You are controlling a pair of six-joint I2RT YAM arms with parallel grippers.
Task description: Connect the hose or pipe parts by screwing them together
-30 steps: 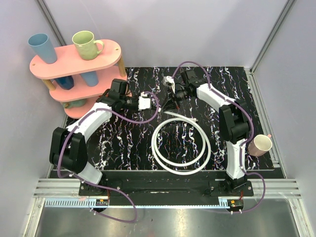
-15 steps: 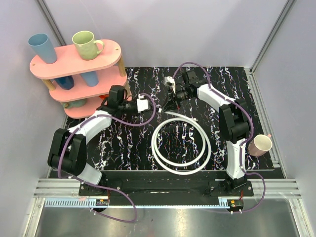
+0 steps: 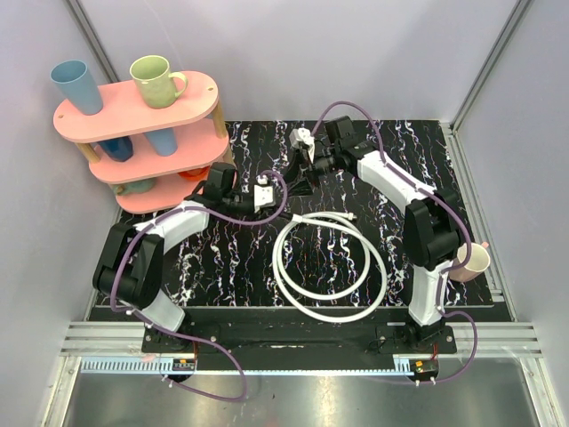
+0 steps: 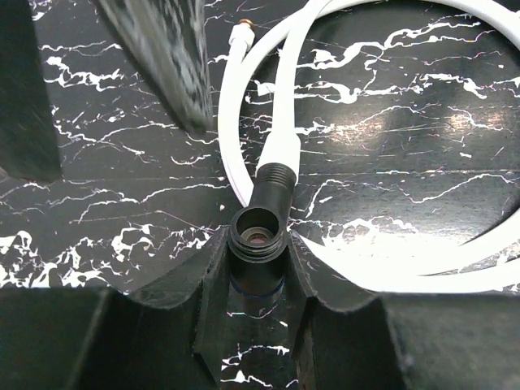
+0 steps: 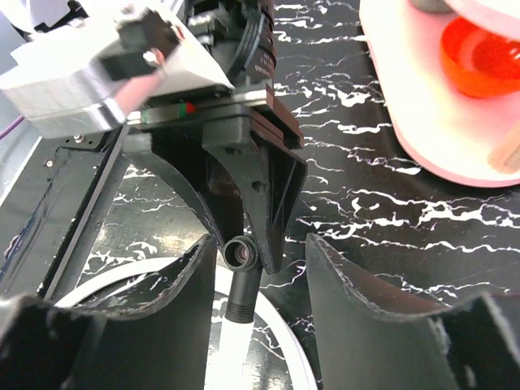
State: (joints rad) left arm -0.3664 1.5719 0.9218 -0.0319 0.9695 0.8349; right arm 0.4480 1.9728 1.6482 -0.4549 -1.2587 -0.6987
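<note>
Your right gripper (image 5: 260, 248) has just spread its jaws, holding nothing | left gripper (image 4: 258, 244) stays clamped on the black fitting (image 4: 272, 191) of the hose (image 4: 280, 150) | judging by this, you have 1 joint screwed so far.

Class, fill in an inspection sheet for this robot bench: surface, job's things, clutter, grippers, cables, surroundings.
Surface: black white-veined mat, flat.
Job's things: thin white flexible hose coiled on the mat; black threaded end fitting gripped; small metal-tipped hose end lying loose.
Clutter: pink cup at the right edge; pink tiered shelf carrying a green mug and a blue tumbler.
Grippers: left gripper shut on the fitting; right gripper open, fingers clear of it.
Cables: purple cables along both arms.
Surroundings: grey walls.
</note>
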